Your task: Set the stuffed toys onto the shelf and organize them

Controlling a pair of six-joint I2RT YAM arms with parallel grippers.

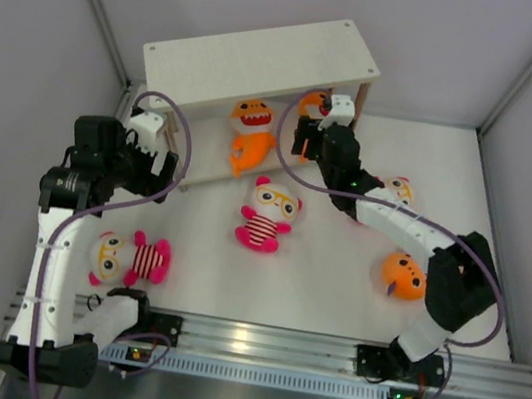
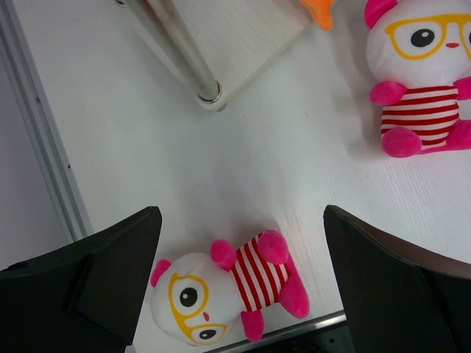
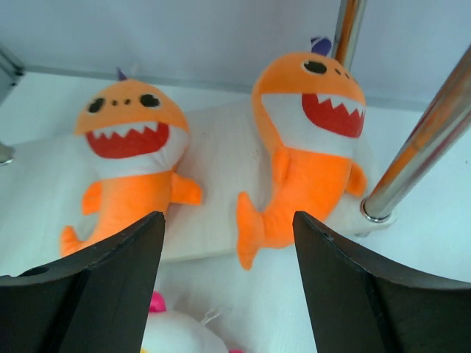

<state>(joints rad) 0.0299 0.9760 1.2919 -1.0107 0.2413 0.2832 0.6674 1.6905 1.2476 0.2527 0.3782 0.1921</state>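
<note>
The shelf [image 1: 263,57] stands at the back of the table. Two orange sharks [image 3: 129,158] [image 3: 309,147] sit upright side by side on its lower board [image 3: 213,191]. My right gripper [image 3: 228,220] hovers open just in front of them, with nothing between its fingers. A third shark [image 1: 403,275] lies near the right arm's base. One doll [image 1: 267,215] sits mid-table, and another [image 1: 397,190] is half hidden behind the right arm. The third doll [image 2: 228,290] lies on its back at the near left, below my open left gripper [image 2: 243,220], which holds nothing.
A metal shelf post [image 2: 184,59] stands at the shelf's left front corner and another [image 3: 412,154] at the right front. An aluminium rail [image 1: 264,341] runs along the near edge. Grey walls enclose the table on both sides.
</note>
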